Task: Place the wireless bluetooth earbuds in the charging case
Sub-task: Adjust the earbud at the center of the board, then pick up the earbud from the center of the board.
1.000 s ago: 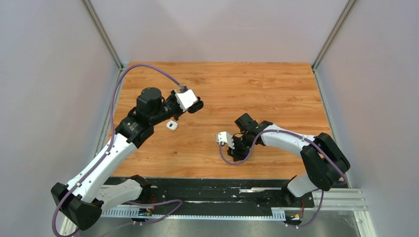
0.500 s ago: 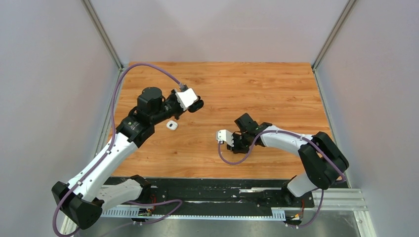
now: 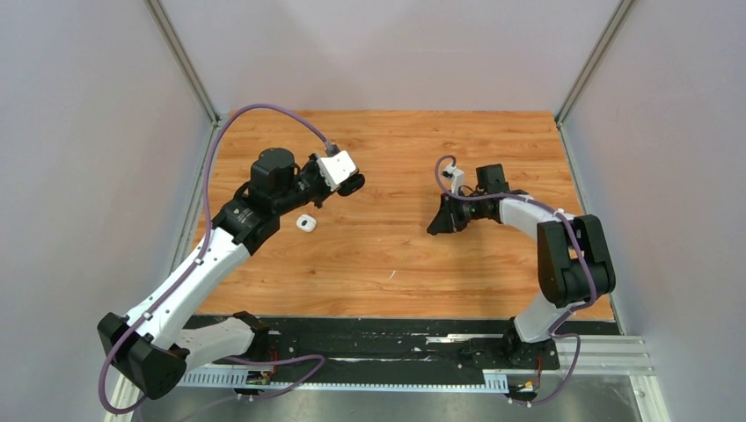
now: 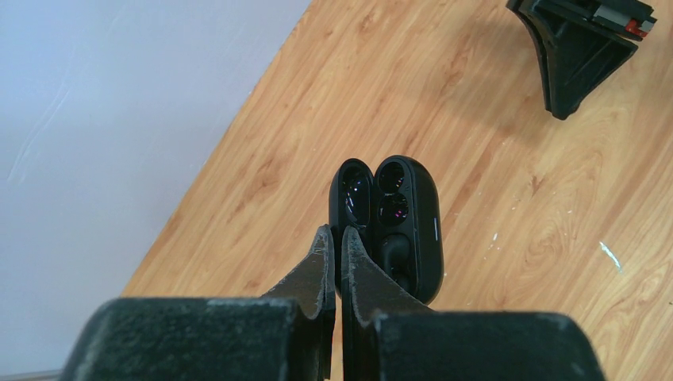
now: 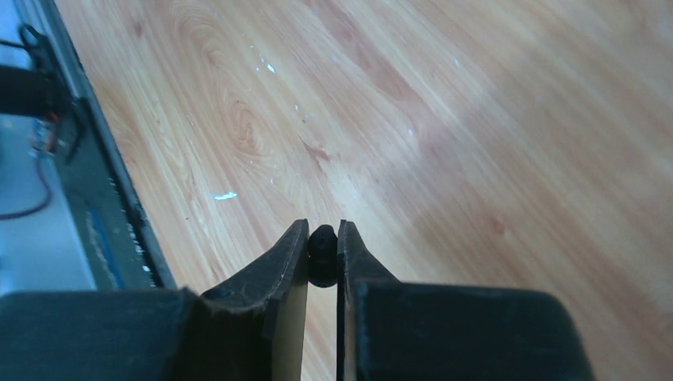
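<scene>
- Right tool (image 5: 323,238) is clamped narrow on a black earbud (image 5: 322,255), lower centre of its wrist view, above the worktop (image 5: 444,119).
- Left tool (image 4: 334,242) is pinched shut on the open black case (image 4: 413,222), mid-frame.
- Its wells: contents unclear.
- Left to do: carry this earbud over and seat it.
- White case (image 3: 305,223) looks closed; white earbuds not visible.

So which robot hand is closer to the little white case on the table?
Left. The left gripper, holding the black case, hovers just beyond the white case. The right gripper, pinching a black earbud, is far off to its right.
</scene>
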